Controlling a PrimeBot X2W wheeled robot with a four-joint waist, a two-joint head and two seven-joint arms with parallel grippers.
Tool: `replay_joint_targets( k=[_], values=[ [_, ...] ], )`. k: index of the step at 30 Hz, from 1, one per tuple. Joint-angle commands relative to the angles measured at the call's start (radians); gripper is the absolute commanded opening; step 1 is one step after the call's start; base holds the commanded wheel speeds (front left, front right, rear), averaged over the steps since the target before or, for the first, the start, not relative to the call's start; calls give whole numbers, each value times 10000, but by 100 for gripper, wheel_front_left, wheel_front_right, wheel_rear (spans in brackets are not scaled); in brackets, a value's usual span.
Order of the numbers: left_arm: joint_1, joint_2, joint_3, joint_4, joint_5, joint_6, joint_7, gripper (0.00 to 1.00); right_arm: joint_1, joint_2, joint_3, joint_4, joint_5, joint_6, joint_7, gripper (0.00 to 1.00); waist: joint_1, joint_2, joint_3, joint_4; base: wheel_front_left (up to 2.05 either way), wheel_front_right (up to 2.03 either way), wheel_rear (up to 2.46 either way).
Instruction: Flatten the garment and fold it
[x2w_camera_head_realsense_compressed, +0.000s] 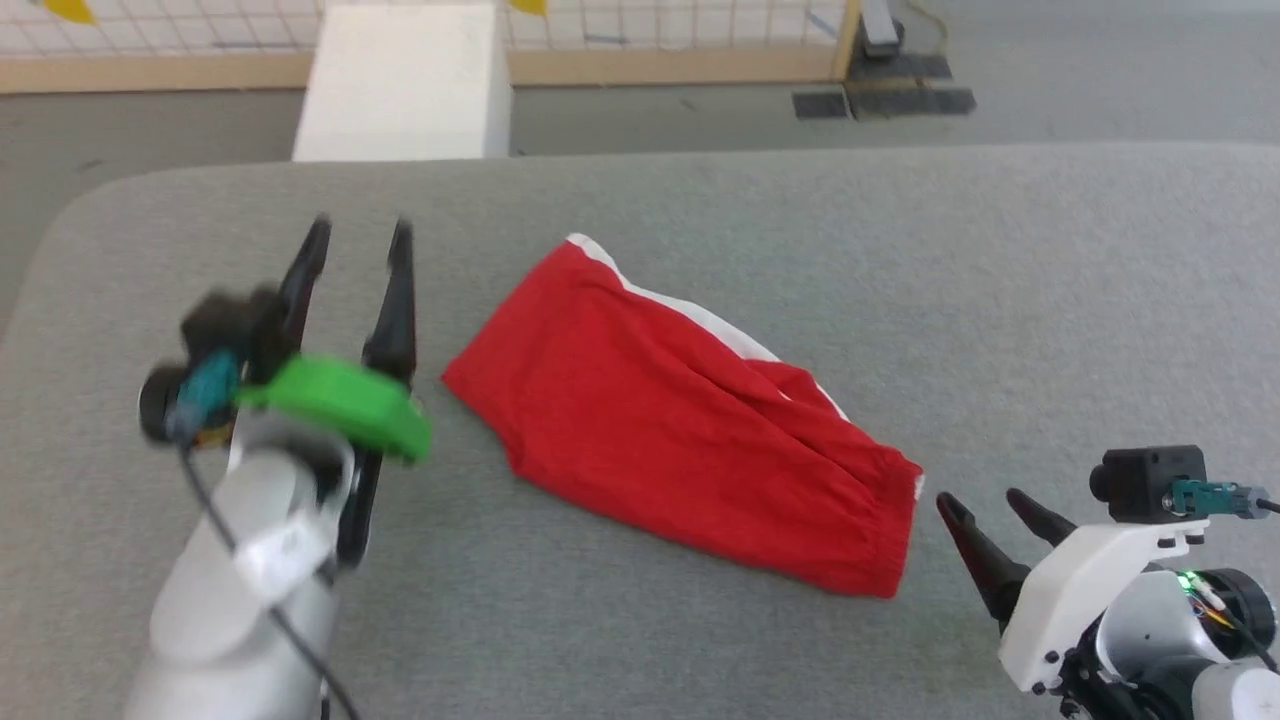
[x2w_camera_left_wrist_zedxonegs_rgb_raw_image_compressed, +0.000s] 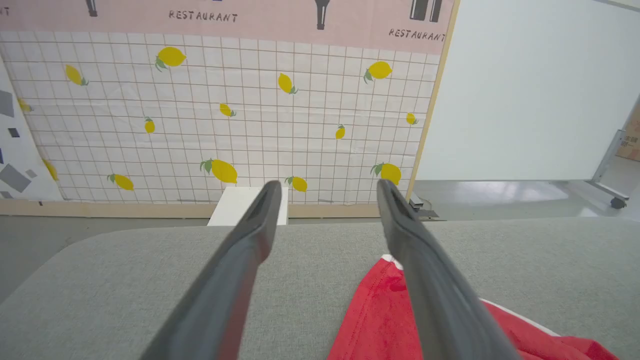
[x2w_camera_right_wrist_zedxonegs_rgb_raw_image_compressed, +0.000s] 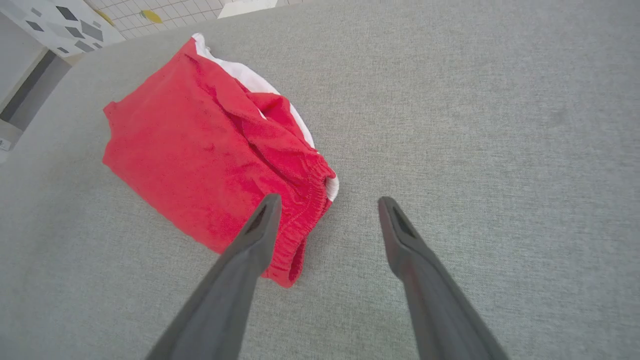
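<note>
- Across the grey tabletop (x2w_camera_head_realsense_compressed: 1000, 250), seen from the head, the garment (x2w_camera_head_realsense_compressed: 680, 420) lies doubled over in a slanted red strip, white trim (x2w_camera_head_realsense_compressed: 700, 312) along its far edge. The left pincer (x2w_camera_head_realsense_compressed: 360, 228), blurred, hovers spread and empty by the leg end. The right pincer (x2w_camera_head_realsense_compressed: 980, 498), equally wide and empty, sits just off the waistband (x2w_camera_head_realsense_compressed: 890, 520) end, likely one per end for the next fold.
- From the left wrist, one finger of the left pincer (x2w_camera_left_wrist_zedxonegs_rgb_raw_image_compressed: 328, 184) hides part of the red hem (x2w_camera_left_wrist_zedxonegs_rgb_raw_image_compressed: 370, 295), and the bottom edge cuts the garment (x2w_camera_left_wrist_zedxonegs_rgb_raw_image_compressed: 375, 325) off.
- From the right wrist, the gathered waistband (x2w_camera_right_wrist_zedxonegs_rgb_raw_image_compressed: 312, 190) lies partly behind one finger of the right pincer (x2w_camera_right_wrist_zedxonegs_rgb_raw_image_compressed: 328, 199); contact is unclear.
</note>
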Motion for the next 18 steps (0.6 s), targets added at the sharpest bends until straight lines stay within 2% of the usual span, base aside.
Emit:
replay_joint_targets(
  k=[1,5,11,18],
  values=[
    [687,124,211,-515,163,173,-35,100,61,119,-120,-138,-204,-13,262,100,0,0,-456,526,0,0,0],
    [2250,104,868,-1943,238,629,-36,100,-2,205,-260,-118,-758,-13,956,100,0,0,-575,815,0,0,0],
    [3999,-151,1368,-3295,231,1017,-37,100,-436,216,-336,598,-863,-13,1301,100,0,0,-530,1167,0,0,0],
    [4706,-427,1496,-4028,326,1070,-37,100,-1077,218,-554,1929,-1033,-13,1160,100,0,0,-259,1476,0,0,0]
  ],
)
